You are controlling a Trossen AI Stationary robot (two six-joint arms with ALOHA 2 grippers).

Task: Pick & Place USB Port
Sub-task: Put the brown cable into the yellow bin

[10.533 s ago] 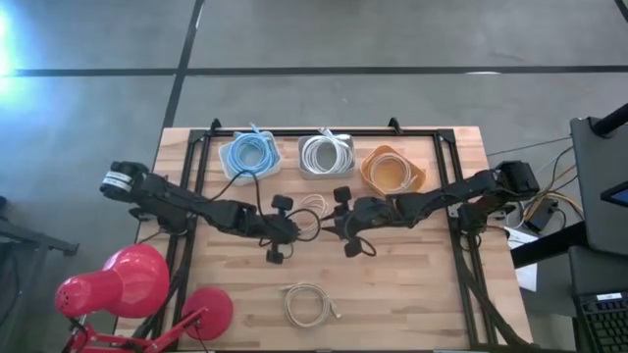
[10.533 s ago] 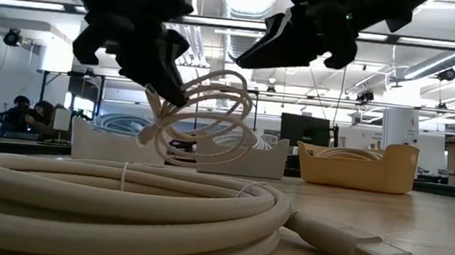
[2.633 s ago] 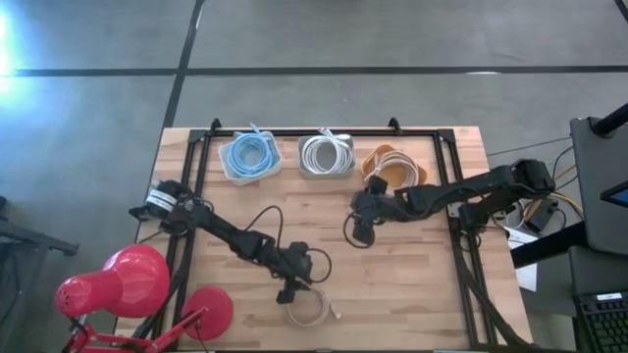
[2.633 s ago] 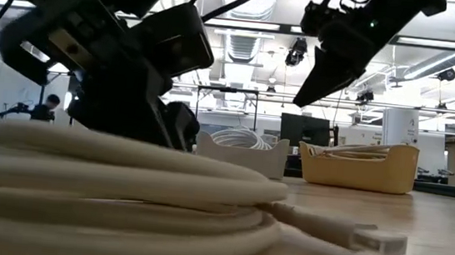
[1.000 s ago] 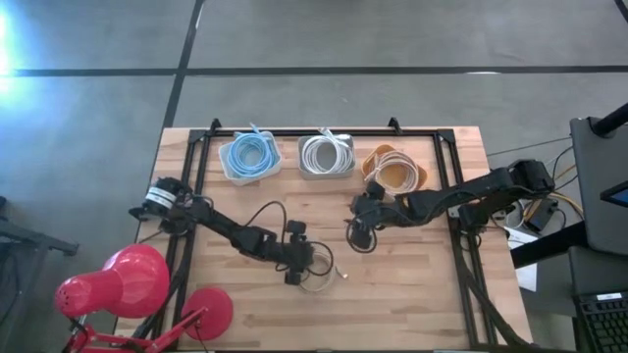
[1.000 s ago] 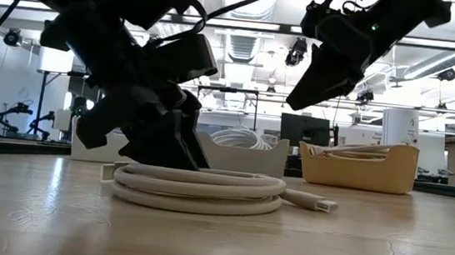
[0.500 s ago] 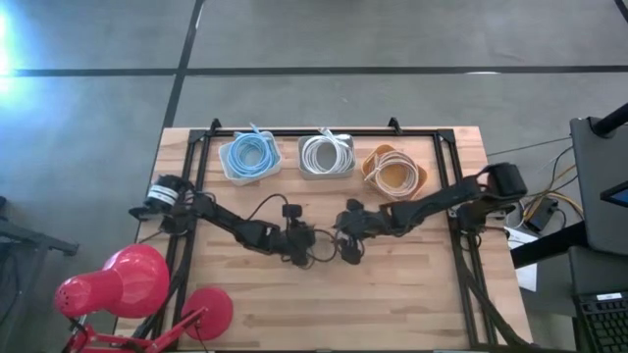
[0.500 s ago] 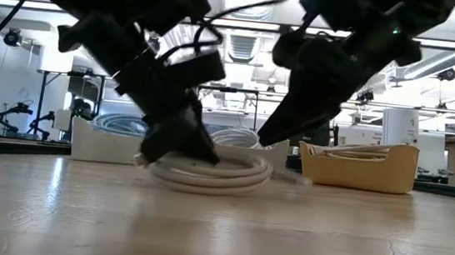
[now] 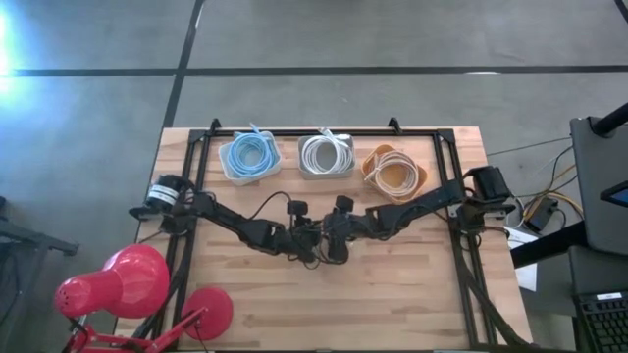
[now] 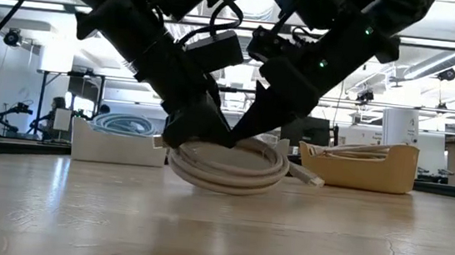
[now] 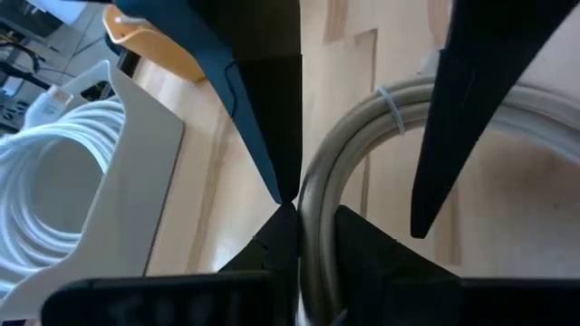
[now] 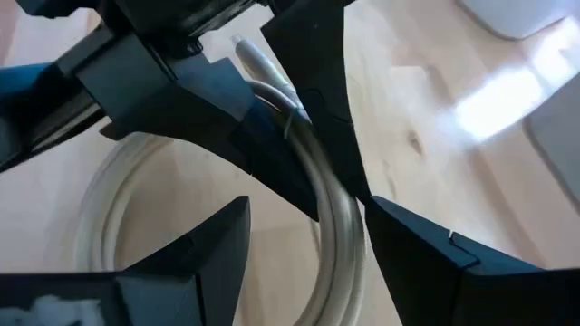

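A coil of beige USB cable [image 10: 232, 170] sits at mid table, bound by a thin tie [image 11: 388, 95], its plug [image 10: 310, 179] sticking out to the right. My left gripper [image 9: 306, 240] comes in from the table's left and is shut on the coil. My right gripper [image 9: 332, 235] comes in from the right and stands open, one finger [image 12: 204, 249] inside the ring and the other [image 12: 421, 258] outside it, with the cable strand [image 12: 337, 222] between them. Whether those fingers touch the cable, I cannot tell. My left gripper pinches the bundled strands on the coil's far side [image 11: 317, 195] between its two fingers [image 11: 276, 240]. The fingers slant down from the table's left and lie along the strands. The coil is tilted in the hold; whether its lower rim [image 10: 221, 190] rests on the wood does not show.
Three bins line the far edge: one with blue cable [image 9: 248, 157], one with white cable [image 9: 326, 155], and an orange one [image 9: 392, 169] holding beige cable. A red desk lamp [image 9: 128, 284] stands at the near left corner. Bare wood lies along the near edge.
My left gripper has taken hold of the coil, which lay flat nearer the front edge, and has carried it toward the far edge to mid table, where it now sits tilted. My right gripper has come down over the coil.
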